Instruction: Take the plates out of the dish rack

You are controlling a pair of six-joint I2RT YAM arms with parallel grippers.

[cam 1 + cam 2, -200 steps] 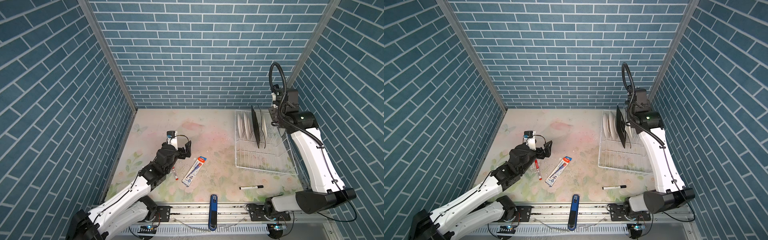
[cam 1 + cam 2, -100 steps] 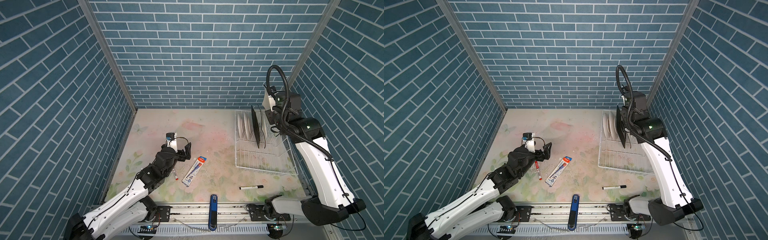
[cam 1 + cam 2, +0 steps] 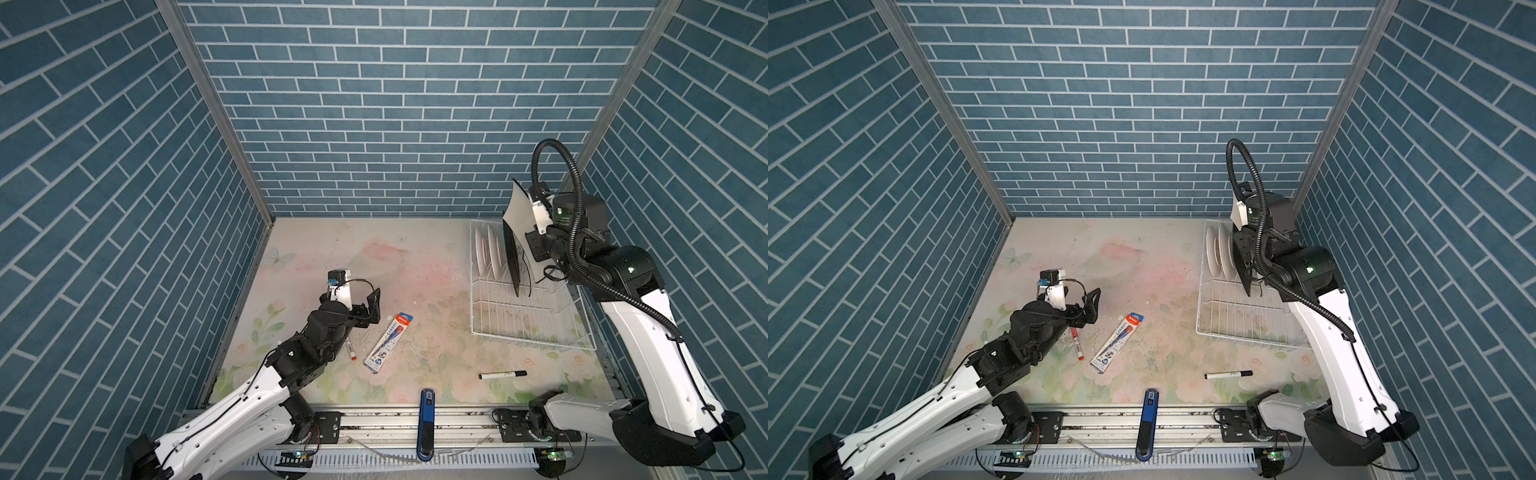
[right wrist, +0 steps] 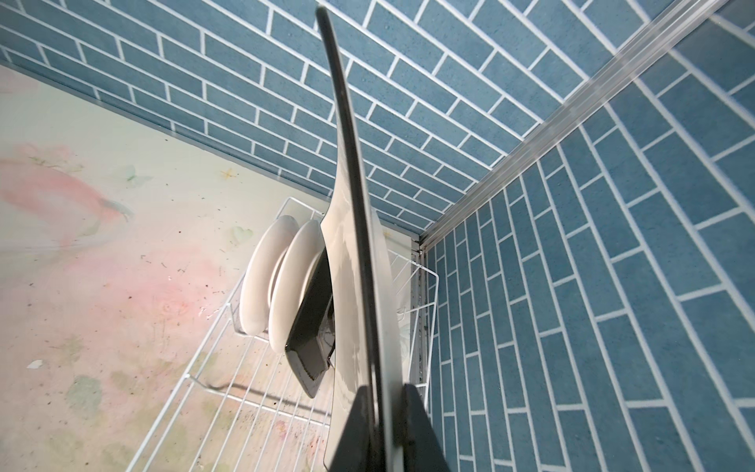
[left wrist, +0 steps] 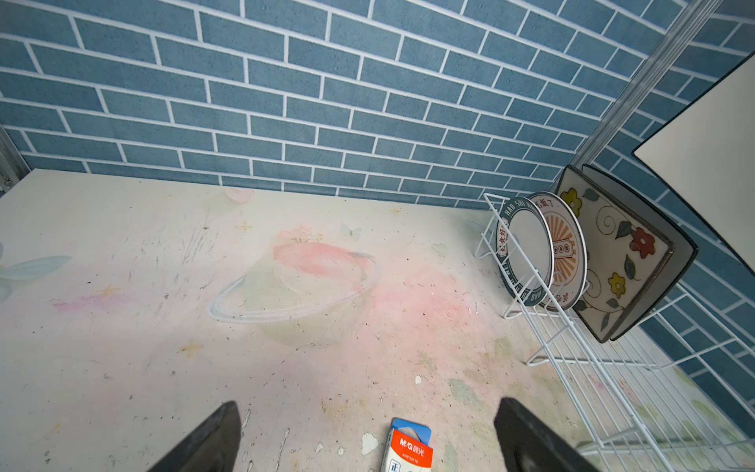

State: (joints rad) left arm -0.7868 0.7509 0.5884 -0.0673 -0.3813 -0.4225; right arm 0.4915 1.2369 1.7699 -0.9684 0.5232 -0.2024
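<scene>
Where the dish rack (image 3: 519, 311) sits: right side of both top views, on the flowered table (image 3: 374, 257), close to the back right corner.
Plates in the rack: two round white plates (image 5: 527, 249) with lettered rim bands stand on edge at the rack's far end. Just beside them stand two square plates (image 5: 613, 261) with black rims, one flowered, upright and close together.
Right gripper (image 4: 386, 412): jaws pinching the rim of the held plate (image 3: 518, 208), which is large, pale-faced and dark-edged.
Place of held plate: on edge, high over the racked plates, at the upper right of a top view. Whether its lower edge clears the wires cannot be told.
Left gripper (image 3: 372, 309): jaws spread wide, well above the table left of centre, well apart from the rack.
Pen pack (image 3: 388, 343): flat on the table below the left gripper, orange end toward the back wall.
Red marker (image 3: 351, 348): on the table, between the left arm and the pen pack.
Black marker (image 3: 503, 375): lower right, in front of the rack and apart from it.
</scene>
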